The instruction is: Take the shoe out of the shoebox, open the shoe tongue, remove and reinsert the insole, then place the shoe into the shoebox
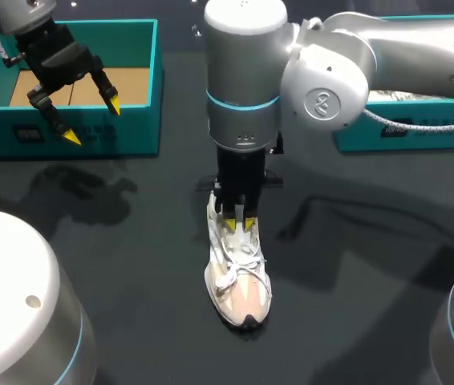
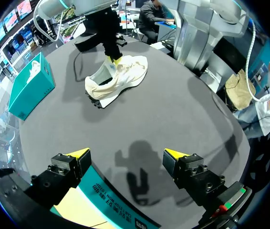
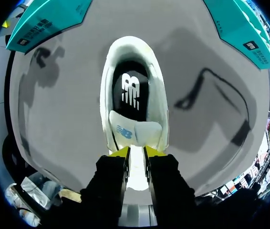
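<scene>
Pinching the shoe tongue (image 3: 135, 132): right gripper (image 1: 241, 218) is narrow, yellow tips either side of the white flap, and looks closed on it. Shoe (image 1: 239, 281) sits sole-down on the table (image 1: 371, 281) at lower centre of the head view, toe toward the bottom edge, well apart from the shoebox (image 1: 143, 120) at upper left. Left gripper (image 1: 92, 122) hangs spread wide over the box, holding nothing. Handling guess: light shoe, soft upper, and a floppy tongue that will fold rather than lever. Laces (image 1: 239, 261) could snag. Insole (image 3: 131, 88) is likely thin and bendy, so take it at the heel edge. To lift the shoe, grip the heel collar, likely the stiffest part.
</scene>
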You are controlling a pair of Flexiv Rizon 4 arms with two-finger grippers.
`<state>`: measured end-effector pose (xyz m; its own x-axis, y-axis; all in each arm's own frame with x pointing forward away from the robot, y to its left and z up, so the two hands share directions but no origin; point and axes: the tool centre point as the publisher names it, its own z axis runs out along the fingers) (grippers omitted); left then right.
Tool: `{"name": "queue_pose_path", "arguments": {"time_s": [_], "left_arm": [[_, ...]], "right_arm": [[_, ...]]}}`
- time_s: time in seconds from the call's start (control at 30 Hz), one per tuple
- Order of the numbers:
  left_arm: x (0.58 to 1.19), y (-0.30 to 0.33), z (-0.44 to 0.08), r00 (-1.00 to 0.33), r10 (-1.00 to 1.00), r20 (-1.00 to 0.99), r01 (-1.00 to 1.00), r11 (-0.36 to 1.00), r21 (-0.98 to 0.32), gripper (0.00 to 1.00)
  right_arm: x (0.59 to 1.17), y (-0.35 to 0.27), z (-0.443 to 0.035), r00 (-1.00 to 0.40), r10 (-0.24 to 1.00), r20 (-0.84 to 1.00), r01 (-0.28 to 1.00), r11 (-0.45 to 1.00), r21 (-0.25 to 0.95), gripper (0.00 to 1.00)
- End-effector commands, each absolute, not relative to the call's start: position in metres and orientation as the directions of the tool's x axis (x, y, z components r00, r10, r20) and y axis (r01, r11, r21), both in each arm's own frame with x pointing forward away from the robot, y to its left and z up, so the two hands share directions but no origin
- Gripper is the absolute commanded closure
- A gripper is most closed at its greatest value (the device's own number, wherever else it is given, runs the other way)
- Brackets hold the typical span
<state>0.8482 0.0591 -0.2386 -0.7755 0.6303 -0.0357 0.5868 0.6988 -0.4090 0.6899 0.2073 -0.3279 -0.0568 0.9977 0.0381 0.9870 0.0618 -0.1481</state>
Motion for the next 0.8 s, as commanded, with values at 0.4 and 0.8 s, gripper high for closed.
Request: {"name": "queue_pose_path", "arguments": {"time_s": [0.4, 0.8], "left_arm": [[0.849, 0.059, -0.238, -0.774, 0.632, -0.033, 0.588, 0.699, -0.407, 0.00], [0.849, 0.059, -0.238, -0.774, 0.632, -0.033, 0.588, 0.699, -0.407, 0.00]], "right_arm": [[0.702, 0.210, -0.323, -0.097, 0.995, 0.008, 0.983, 0.097, -0.158, 0.80], [0.714, 0.205, -0.347, -0.125, 0.990, 0.062, 0.979, 0.133, -0.156, 0.76]]}}
